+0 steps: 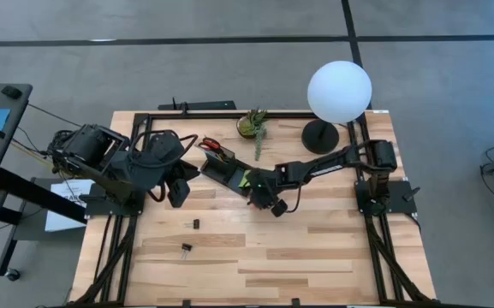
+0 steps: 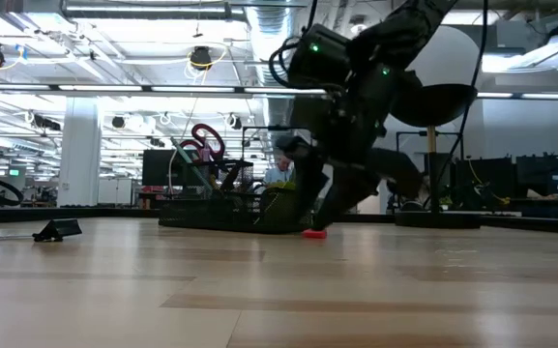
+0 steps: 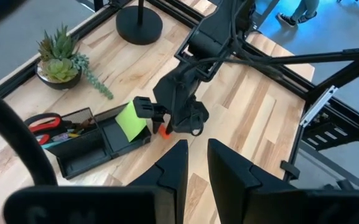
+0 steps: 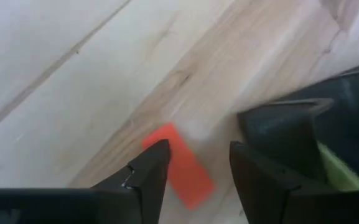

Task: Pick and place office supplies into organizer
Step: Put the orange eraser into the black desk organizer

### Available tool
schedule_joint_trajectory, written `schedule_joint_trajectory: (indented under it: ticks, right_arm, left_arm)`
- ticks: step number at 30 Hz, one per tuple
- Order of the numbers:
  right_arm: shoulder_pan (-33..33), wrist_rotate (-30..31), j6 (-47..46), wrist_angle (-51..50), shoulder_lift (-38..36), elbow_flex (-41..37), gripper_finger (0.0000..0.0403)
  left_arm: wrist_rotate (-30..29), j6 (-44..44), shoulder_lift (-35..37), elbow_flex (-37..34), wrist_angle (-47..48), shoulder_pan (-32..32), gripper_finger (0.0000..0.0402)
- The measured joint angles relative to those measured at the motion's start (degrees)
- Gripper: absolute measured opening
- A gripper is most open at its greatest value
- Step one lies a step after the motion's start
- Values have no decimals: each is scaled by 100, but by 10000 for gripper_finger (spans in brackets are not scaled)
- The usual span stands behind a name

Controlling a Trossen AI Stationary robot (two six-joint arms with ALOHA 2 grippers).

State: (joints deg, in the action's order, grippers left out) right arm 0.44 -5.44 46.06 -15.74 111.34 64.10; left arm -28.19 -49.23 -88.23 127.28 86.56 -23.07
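- the right end effector (image 4: 195,171) is low over the wooden worktop (image 1: 315,248), its two fingers spread apart with the small orange eraser (image 4: 182,165) lying flat on the wood between them, not yet gripped.
- the eraser (image 3: 165,130) sits just beside the black organizer (image 3: 98,146), near the end that holds the lime-green sticky pad (image 3: 130,120).
- red-handled scissors (image 3: 42,122) and several pens (image 3: 64,135) already stand in the organizer's far compartments.
- two tiny black clips (image 1: 195,224) (image 1: 186,249) lie loose on the worktop, well apart from the organizer.
- the left end effector (image 3: 196,168) waits raised beside the organizer, fingers a narrow gap apart and empty.
- judged step: picking up the eraser. next, the fingers should close on its sides, lift, and carry it over an organizer compartment.
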Motion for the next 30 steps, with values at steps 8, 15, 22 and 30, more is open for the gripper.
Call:
schedule_joint_trajectory:
  ticks: [8, 15, 22, 30]
  right_arm:
    - [82, 545, -17, -430, 147, 222, 194]
    - [-69, 440, -203, -1258, -127, 630, 175]
    - [-59, 400, 526, -2069, -154, 846, 161]
    - [84, 422, 1274, -1445, 47, 867, 186]
  left_arm:
    - [89, -1, -2, -1, 1, 2, 56]
    - [96, -2, -2, -2, -2, 2, 56]
    - [105, -1, 0, -2, -9, 0, 56]
    - [96, -2, 0, -2, -4, 0, 56]
